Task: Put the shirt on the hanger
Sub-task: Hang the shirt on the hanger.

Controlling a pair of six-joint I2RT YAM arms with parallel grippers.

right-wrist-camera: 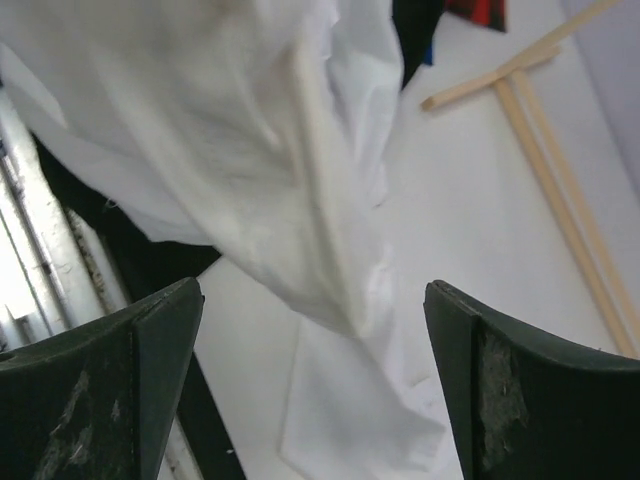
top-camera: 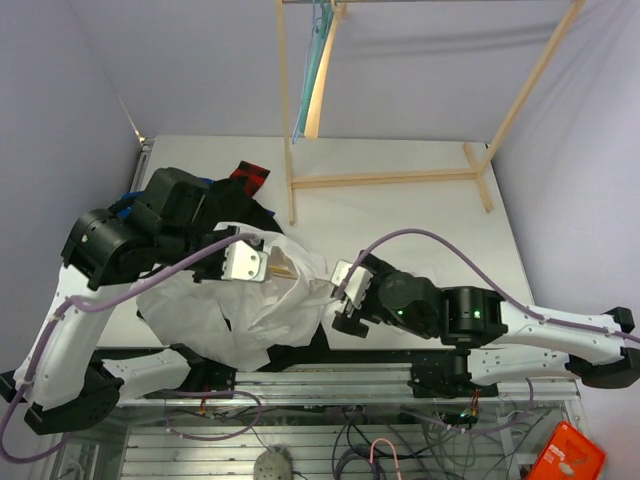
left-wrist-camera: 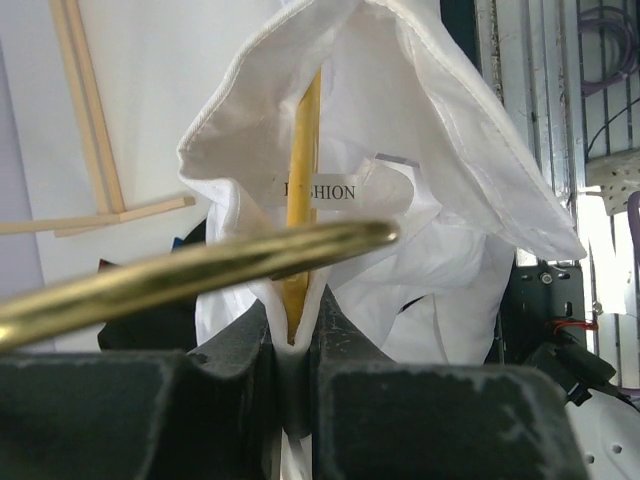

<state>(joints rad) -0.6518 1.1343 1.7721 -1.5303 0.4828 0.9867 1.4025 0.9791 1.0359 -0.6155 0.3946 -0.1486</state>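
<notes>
The white shirt (top-camera: 235, 305) hangs in a bunch at the table's near left edge. The yellow hanger (left-wrist-camera: 303, 170) runs up inside its collar, and its hook (left-wrist-camera: 200, 268) crosses blurred close to the camera. My left gripper (top-camera: 248, 262) is shut on the hanger's neck with white fabric pinched in, as the left wrist view (left-wrist-camera: 293, 325) shows. In the top view a bit of the hanger (top-camera: 283, 268) shows at the collar. My right gripper (top-camera: 340, 295) is open and empty just right of the shirt. In the right wrist view (right-wrist-camera: 312, 295) the shirt (right-wrist-camera: 250, 150) hangs ahead of the spread jaws.
A wooden rack frame (top-camera: 390, 178) stands at the back of the table with a teal hanger (top-camera: 316, 55) and a pale wooden hanger (top-camera: 325, 85) on it. A black garment and plaid shirt (top-camera: 250, 178) lie at the back left. The table's near edge (top-camera: 350, 355) is beneath the shirt.
</notes>
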